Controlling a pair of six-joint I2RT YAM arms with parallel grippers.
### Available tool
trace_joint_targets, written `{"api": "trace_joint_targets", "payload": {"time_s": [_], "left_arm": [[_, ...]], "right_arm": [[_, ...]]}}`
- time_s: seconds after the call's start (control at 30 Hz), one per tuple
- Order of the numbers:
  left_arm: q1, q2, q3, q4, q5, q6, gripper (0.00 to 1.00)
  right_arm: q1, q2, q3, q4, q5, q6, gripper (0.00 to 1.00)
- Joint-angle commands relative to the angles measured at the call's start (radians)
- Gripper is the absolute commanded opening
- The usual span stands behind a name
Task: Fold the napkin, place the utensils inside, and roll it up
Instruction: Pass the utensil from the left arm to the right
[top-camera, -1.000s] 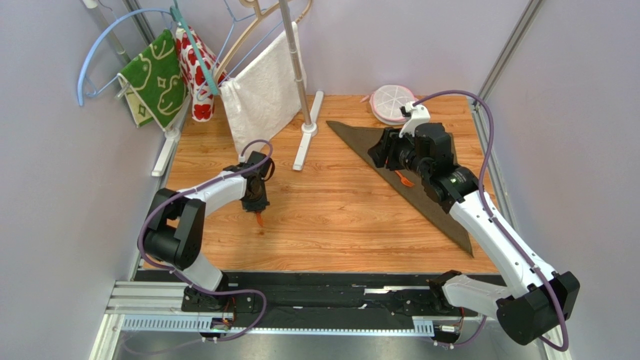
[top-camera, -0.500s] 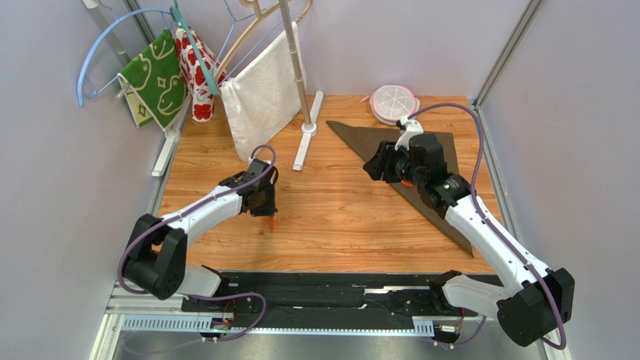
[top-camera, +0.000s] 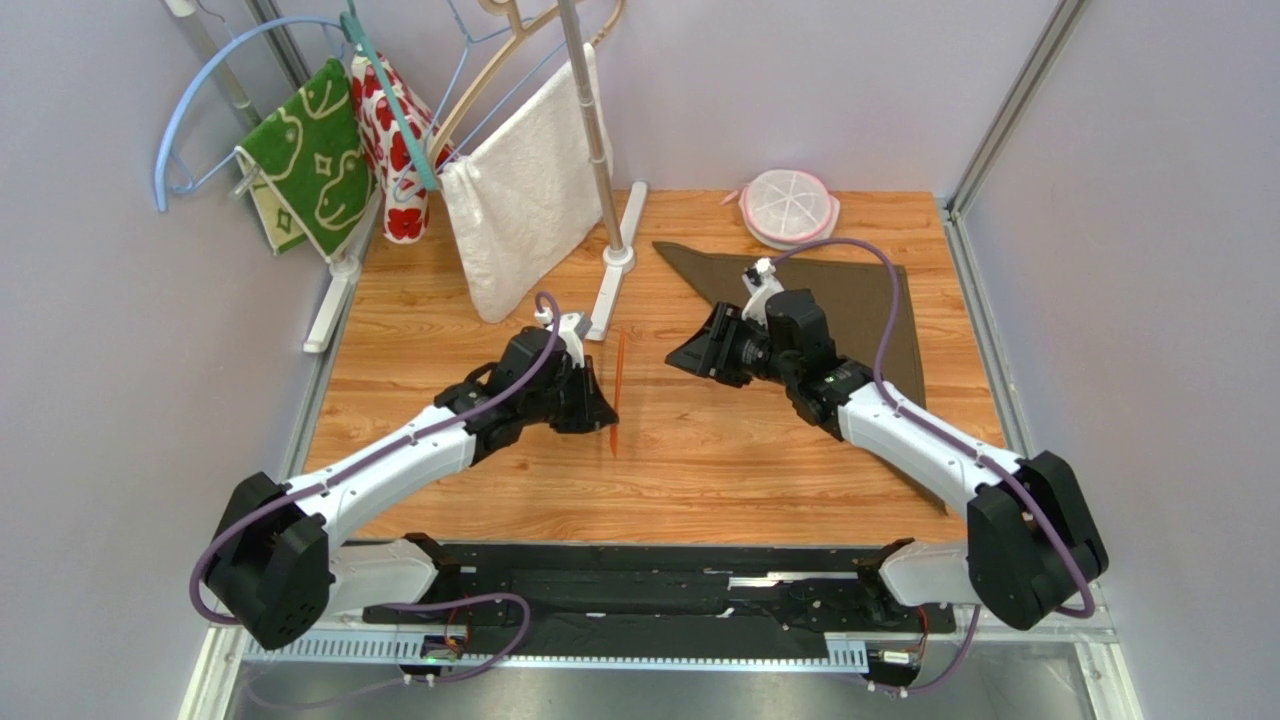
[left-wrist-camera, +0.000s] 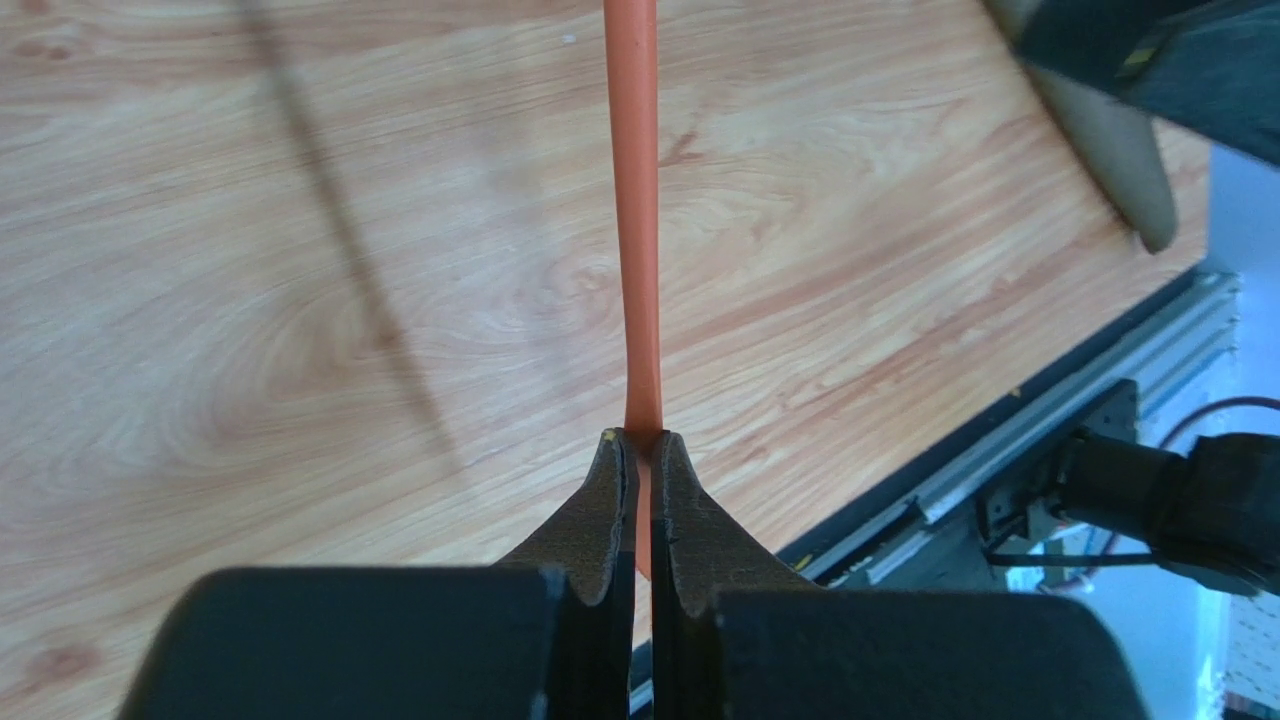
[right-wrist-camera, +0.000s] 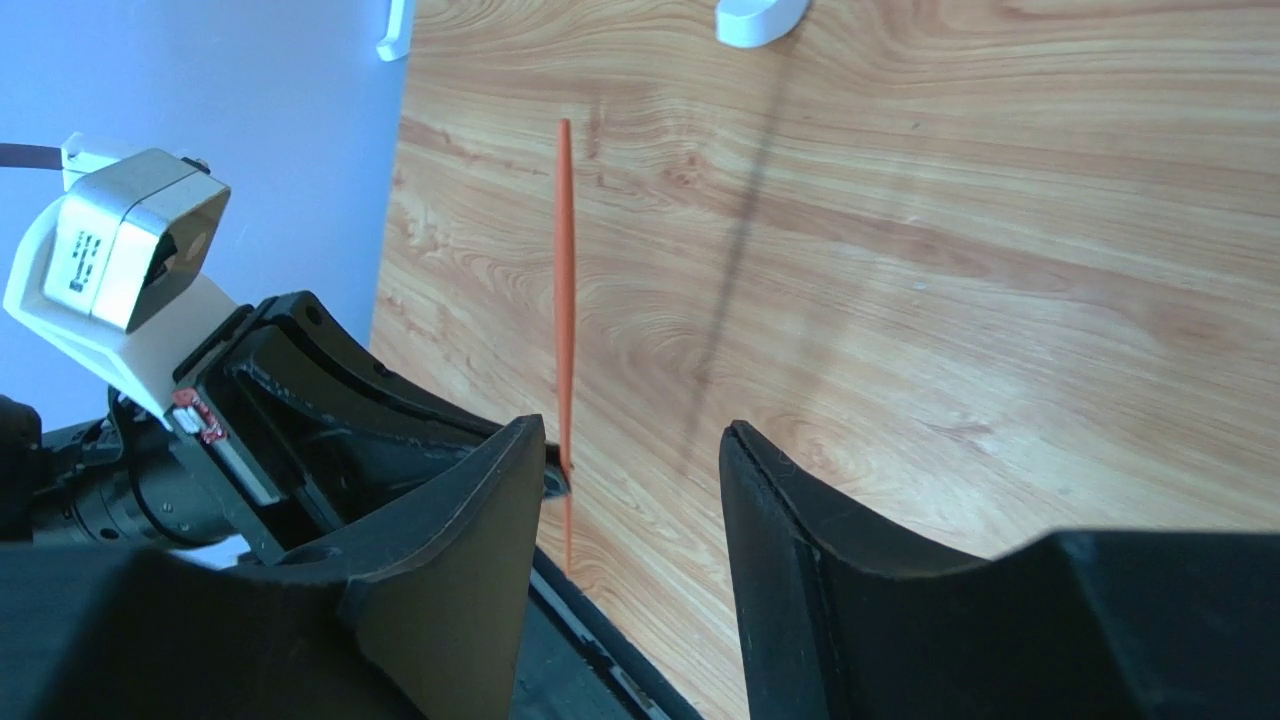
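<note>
Left claw (left-wrist-camera: 639, 450) is pinched narrow on one orange utensil (left-wrist-camera: 634, 225), which lies crosswise between its tips, above the wooden table (top-camera: 721, 465). Right claw (right-wrist-camera: 631, 438) is spread wide and empty, and faces that utensil, which stands just ahead of its gap. Napkin (top-camera: 860, 311) lies behind the right claw, under its arm, folded into a triangle, so I judge the fold done; left to do are this utensil onto the cloth and the roll, and the second utensil is not seen, so I cannot tell its place.

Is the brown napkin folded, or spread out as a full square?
Folded: the napkin lies flat as a triangle, with one long diagonal edge.
</note>
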Motion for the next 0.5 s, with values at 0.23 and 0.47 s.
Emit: {"api": "trace_joint_targets", "payload": {"time_s": [0.23, 0.47], "left_arm": [[-0.076, -0.005, 0.006, 0.154, 0.053, -0.109, 0.0], [-0.093, -0.011, 0.003, 0.168, 0.059, -0.117, 0.0]], "right_arm": [[0.106, 0.112, 0.061, 0.161, -0.025, 0.063, 0.5], [0.137, 0.129, 0.072, 0.149, -0.008, 0.04, 0.48]]}}
